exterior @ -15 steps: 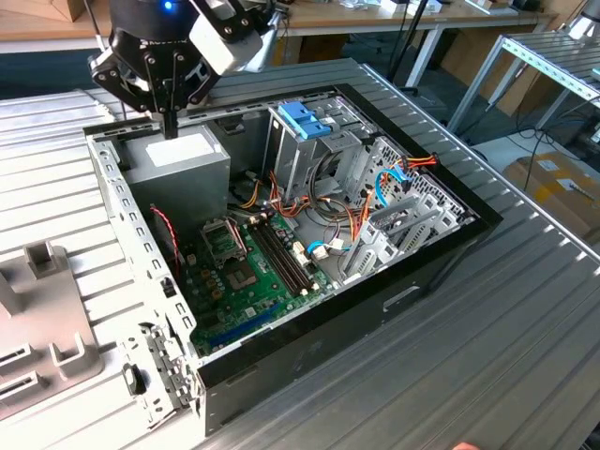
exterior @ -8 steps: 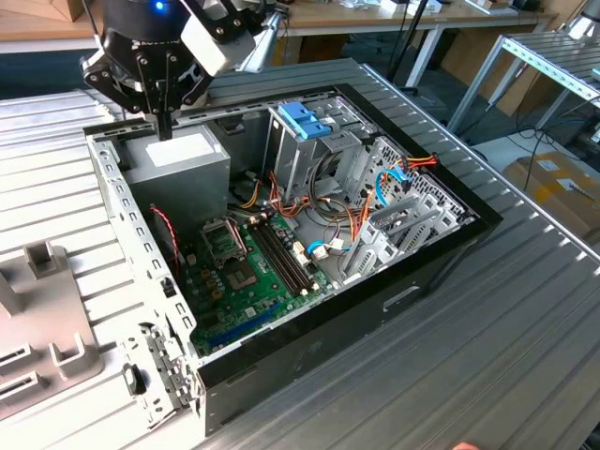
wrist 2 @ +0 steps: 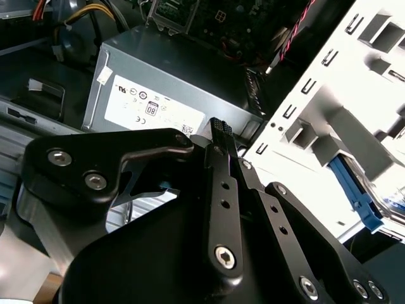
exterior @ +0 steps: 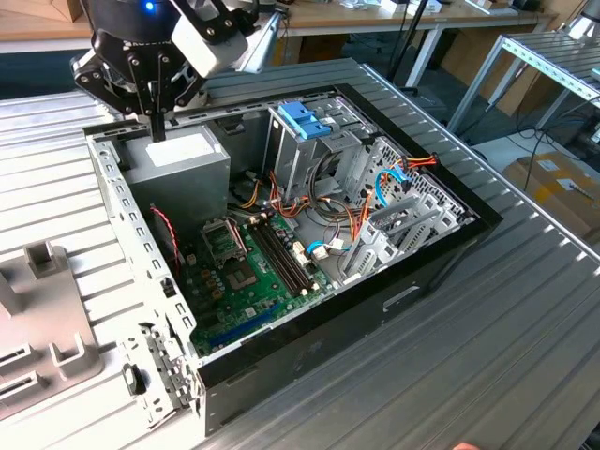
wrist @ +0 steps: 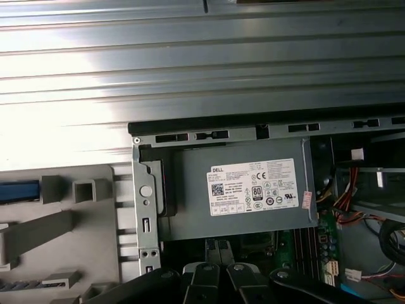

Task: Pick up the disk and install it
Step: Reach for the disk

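My gripper [exterior: 157, 131] hangs shut above the grey power supply box [exterior: 178, 161] in the back corner of the open computer case [exterior: 441, 253], with nothing between its fingers. In both wrist views the dark fingertips [wrist: 215, 247] sit close together over that box [wrist 2: 164, 88]. Of the disk I see just a blue edge [wrist: 19, 190], lying in the pale grey holder [wrist: 69, 221] outside the case; the second wrist view shows the same blue strip [wrist 2: 358, 193]. The gripper is apart from it, on the case's side of the wall.
A tall metal cage with a blue plastic top [exterior: 305, 120] stands inside the case, beside orange and blue cables [exterior: 394, 178] and the green motherboard [exterior: 248, 272]. The case's perforated side wall [exterior: 127, 225] separates it from the holder [exterior: 47, 319]. Ribbed metal tabletop [exterior: 487, 347] surrounds everything.
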{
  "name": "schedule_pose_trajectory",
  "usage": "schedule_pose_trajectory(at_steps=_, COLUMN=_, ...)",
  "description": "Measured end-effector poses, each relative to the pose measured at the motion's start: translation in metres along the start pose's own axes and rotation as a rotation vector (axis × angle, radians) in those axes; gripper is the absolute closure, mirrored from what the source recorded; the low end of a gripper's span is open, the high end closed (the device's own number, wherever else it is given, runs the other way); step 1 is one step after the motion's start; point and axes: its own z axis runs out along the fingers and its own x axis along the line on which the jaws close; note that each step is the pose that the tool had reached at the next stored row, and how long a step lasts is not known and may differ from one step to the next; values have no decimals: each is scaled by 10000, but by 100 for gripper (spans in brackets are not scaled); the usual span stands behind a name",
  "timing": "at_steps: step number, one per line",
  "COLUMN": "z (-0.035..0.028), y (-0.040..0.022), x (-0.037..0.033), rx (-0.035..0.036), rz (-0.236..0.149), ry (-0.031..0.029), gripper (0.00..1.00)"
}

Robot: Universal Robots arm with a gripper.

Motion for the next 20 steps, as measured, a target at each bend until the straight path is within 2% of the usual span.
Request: schedule_pose_trajectory(at_steps=20, z=-5, y=-12, x=163, rx=1, rz=0, ry=1, gripper=89)
